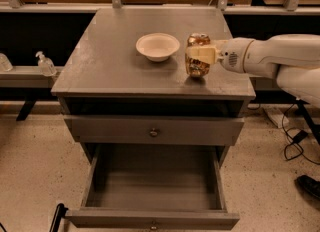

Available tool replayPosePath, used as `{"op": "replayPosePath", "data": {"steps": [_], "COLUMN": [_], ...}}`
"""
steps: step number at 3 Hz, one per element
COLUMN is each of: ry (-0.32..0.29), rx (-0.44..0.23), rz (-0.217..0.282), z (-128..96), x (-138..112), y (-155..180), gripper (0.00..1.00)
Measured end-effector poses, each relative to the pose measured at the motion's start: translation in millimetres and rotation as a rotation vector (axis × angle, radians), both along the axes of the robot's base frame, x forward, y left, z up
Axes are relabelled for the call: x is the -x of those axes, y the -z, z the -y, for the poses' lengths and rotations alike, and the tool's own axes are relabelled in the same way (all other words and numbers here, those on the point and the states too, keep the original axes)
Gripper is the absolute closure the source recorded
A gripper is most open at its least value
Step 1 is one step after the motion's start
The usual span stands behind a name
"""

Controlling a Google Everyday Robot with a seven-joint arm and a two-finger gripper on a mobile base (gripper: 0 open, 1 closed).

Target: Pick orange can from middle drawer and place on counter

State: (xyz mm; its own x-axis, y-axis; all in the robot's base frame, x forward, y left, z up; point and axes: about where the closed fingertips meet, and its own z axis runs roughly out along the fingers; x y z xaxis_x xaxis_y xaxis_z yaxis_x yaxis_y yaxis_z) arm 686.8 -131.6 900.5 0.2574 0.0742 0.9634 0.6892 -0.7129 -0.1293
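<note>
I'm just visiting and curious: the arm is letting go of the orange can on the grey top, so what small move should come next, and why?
Probably finish opening the jaws and let go. The orange can seems to stand upright on the counter, right of the white bowl, with the gripper opening around its middle. The middle drawer below stands open with no can in it.

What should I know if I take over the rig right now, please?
Gripper: at the right side of the counter, jaws opening around the can.
Can: upright, seemingly resting on the counter, right of the white bowl.
Drawer: pulled open, nothing in it.
Done: can out of the drawer and up on the counter.
Left: finish opening the jaws, draw the arm back.
</note>
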Motion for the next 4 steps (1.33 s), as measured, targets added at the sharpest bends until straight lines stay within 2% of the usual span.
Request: {"op": "replayPosePath", "data": {"steps": [1,2,3,4], "ry": [-0.004,-0.008,-0.008,0.0], "rx": [0.0,-0.001,-0.001,-0.047], "rz": [0.001,0.002,0.002,0.029], "z": [-2.4,-5.1,-5.2,0.7], "x": [-0.1,-0.2,-0.2,2.8], "y": [-0.6,-1.2,-1.2,-11.7], "gripper": [0.12,0.0,0.0,0.0]}}
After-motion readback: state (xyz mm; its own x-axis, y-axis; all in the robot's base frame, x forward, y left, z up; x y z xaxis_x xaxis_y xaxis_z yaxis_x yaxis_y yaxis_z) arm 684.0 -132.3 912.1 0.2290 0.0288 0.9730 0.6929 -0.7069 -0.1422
